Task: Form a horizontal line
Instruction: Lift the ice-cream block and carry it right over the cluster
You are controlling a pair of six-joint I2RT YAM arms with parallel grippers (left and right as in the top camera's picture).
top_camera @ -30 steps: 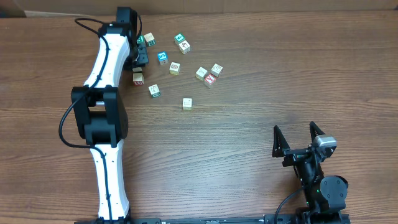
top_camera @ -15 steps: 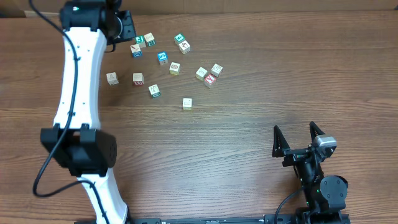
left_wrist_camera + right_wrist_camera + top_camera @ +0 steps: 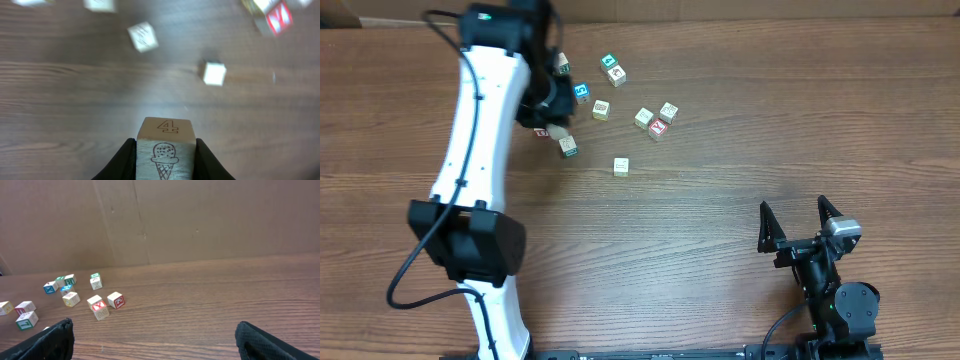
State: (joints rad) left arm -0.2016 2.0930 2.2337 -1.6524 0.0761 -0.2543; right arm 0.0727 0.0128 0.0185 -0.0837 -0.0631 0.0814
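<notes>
My left gripper [image 3: 552,120] is over the left part of the scattered cubes. In the left wrist view it [image 3: 165,161] is shut on a pale wooden cube [image 3: 165,146] with a "4" on top and an ice-cream cone on its front, held above the table. No straight row of touching cubes shows in any view. The cubes lie loose and apart: a blue one [image 3: 581,92], a green one [image 3: 609,62], a red one [image 3: 658,128], and pale ones [image 3: 621,166] [image 3: 568,147]. My right gripper [image 3: 800,222] is open and empty near the front right, far from the cubes.
Blurred loose cubes [image 3: 143,36] [image 3: 215,73] lie beyond the held cube in the left wrist view. The right wrist view shows the cube cluster [image 3: 97,302] at far left and a brown cardboard wall [image 3: 200,220] behind the table. My white left arm [image 3: 485,120] hides some left cubes.
My left arm has swung from the far left corner back right and nearer, over the left cubes. The right arm has not moved.
</notes>
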